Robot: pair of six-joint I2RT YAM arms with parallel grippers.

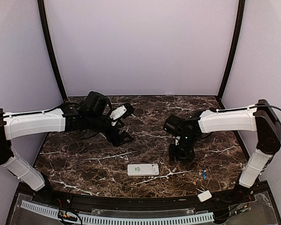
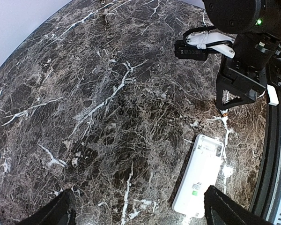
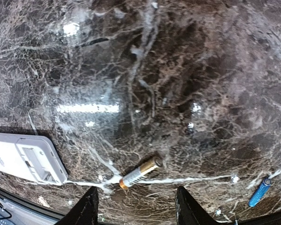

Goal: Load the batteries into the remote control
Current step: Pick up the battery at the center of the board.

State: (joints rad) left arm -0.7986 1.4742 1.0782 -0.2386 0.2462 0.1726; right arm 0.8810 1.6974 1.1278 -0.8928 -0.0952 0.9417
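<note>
The white remote control [image 1: 143,169] lies back up near the table's front middle, its battery compartment [image 2: 210,146] open and empty. It also shows in the right wrist view [image 3: 25,159]. A silver-and-gold battery [image 3: 139,172] lies on the table right below my open right gripper [image 3: 136,190], between its fingers. A small blue battery [image 3: 260,192] lies further right, also in the top view [image 1: 203,175]. My right gripper [image 1: 180,154] hovers just right of the remote. My left gripper [image 2: 139,192] is open wide and empty, above the table left of the remote.
The small white cover piece [image 1: 204,196] lies at the front right edge of the table. The dark marble table [image 1: 84,159] has a black front rail [image 1: 131,201]. Purple walls close the back and sides.
</note>
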